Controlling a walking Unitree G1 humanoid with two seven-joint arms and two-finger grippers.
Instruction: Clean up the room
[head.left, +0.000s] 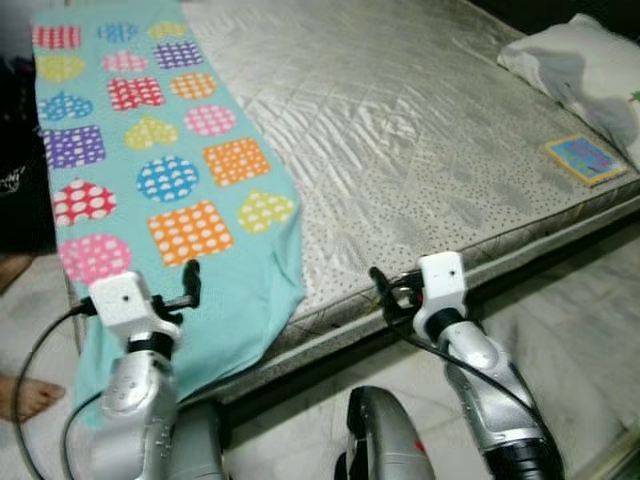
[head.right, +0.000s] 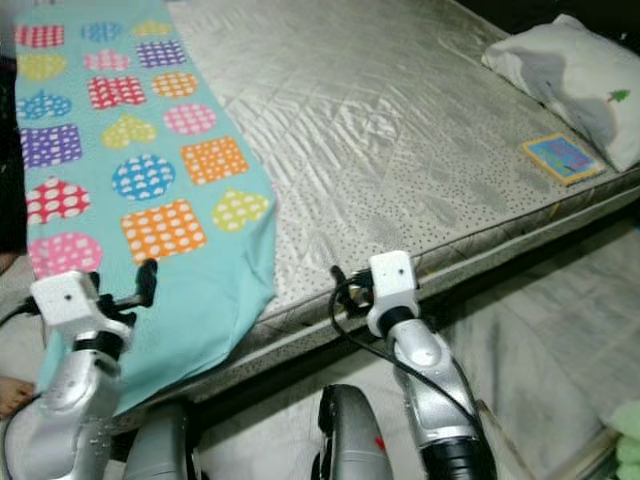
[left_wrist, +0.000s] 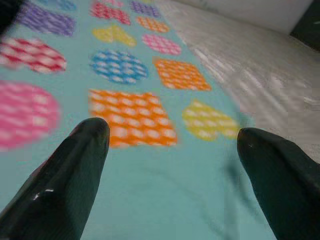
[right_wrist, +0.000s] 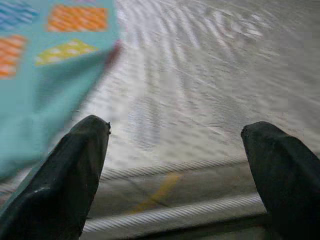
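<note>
A: What lies on the mattress (head.left: 400, 130)?

B: A turquoise blanket (head.left: 170, 200) printed with dotted hearts, squares and circles in pink, orange, blue, purple and yellow. It runs along the mattress's left side, and its near end hangs over the front edge by the front left corner.

A: Anything else up there?

B: A white pillow (head.left: 590, 70) at the right edge, with a small green mark on it, perhaps a tree. Just in front of it, near the right front corner, lies a small flat book or card (head.left: 585, 158) with a yellow border and a blue picture. If there is writing on it, it is too small to read.

A: And the grippers?

B: The left gripper (left_wrist: 170, 150) hovers over the near end of the blanket, close to the orange dotted square, with its two black fingers (left_wrist: 65, 175) spread wide and nothing between them. The right gripper (right_wrist: 175, 150) is at the front edge of the mattress, just right of the blanket's hanging corner, also spread wide and empty.

A: Any labels on the mattress?

B: None that I can read. A faint yellow streak shows on its front side band in the right wrist view, but it is blurred.

A: The floor?

B: Pale, and at the far left a person's bare foot (head.left: 25, 395) stands on it.
</note>
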